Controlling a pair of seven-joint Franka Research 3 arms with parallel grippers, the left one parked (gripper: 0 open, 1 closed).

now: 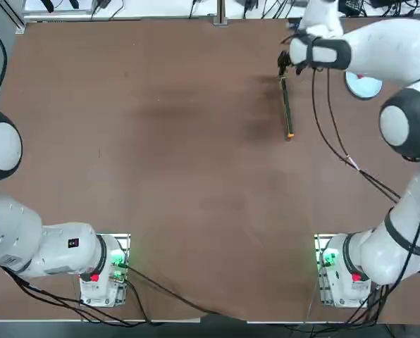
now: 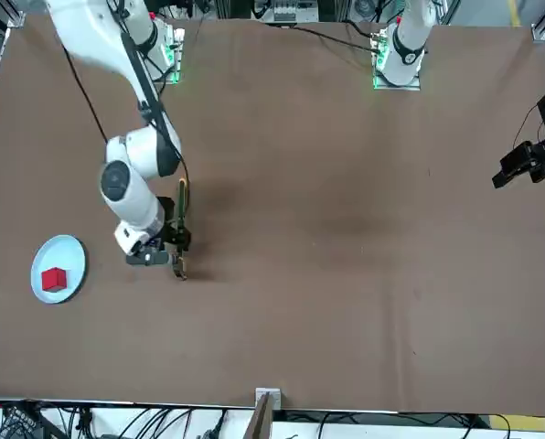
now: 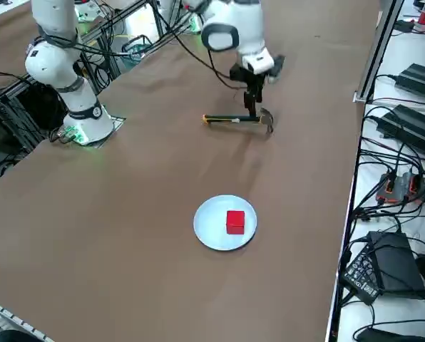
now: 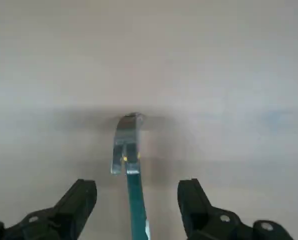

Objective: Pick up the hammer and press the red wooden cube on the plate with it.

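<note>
Under the open pincer (image 4: 136, 202), hammer (image 4: 129, 150) handle cut off

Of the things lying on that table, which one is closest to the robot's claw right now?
The hammer: the open right gripper straddles its handle near the head. The plate and the red wooden cube on it sit well apart.

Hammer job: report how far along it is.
Nothing looks done: the hammer lies flat on the table, ungrasped. In hand: the right end effector hangs over it, fingers open on either side of the handle near the head. The red wooden cube sits on the plate, well apart from the hammer. Left: grasp, lift, carry to the plate, press the cube.
</note>
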